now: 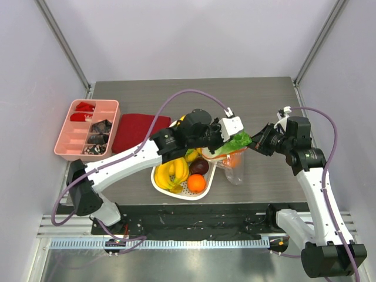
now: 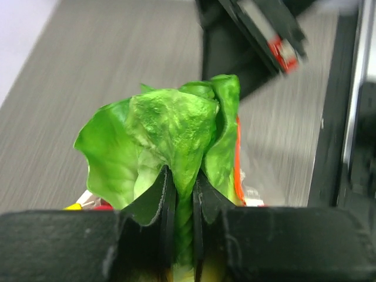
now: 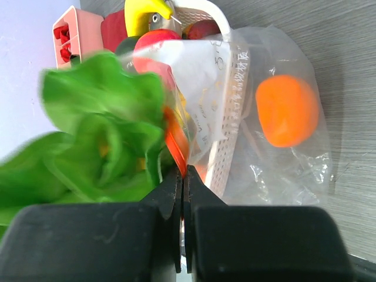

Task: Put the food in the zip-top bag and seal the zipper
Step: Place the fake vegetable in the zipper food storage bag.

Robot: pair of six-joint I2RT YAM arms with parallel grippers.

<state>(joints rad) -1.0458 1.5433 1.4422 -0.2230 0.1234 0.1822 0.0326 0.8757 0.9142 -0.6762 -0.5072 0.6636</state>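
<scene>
Bag (image 1: 236, 171), clear, right of centre in the top view, against the white basket (image 1: 157, 181). Cabbage (image 1: 236, 143) at frame centre beside the bag's mouth, pinched in the left gripper (image 2: 183, 189). Orange (image 3: 286, 110) inside the bag. Red-orange zipper (image 3: 175, 141) clamped between the right gripper (image 3: 182, 183) jaws.

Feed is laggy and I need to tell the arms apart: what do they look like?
Both alike: white links with black joints, left arm, right arm. A purple cable loops along each. The left tool and right tool have flat black fingers.
</scene>
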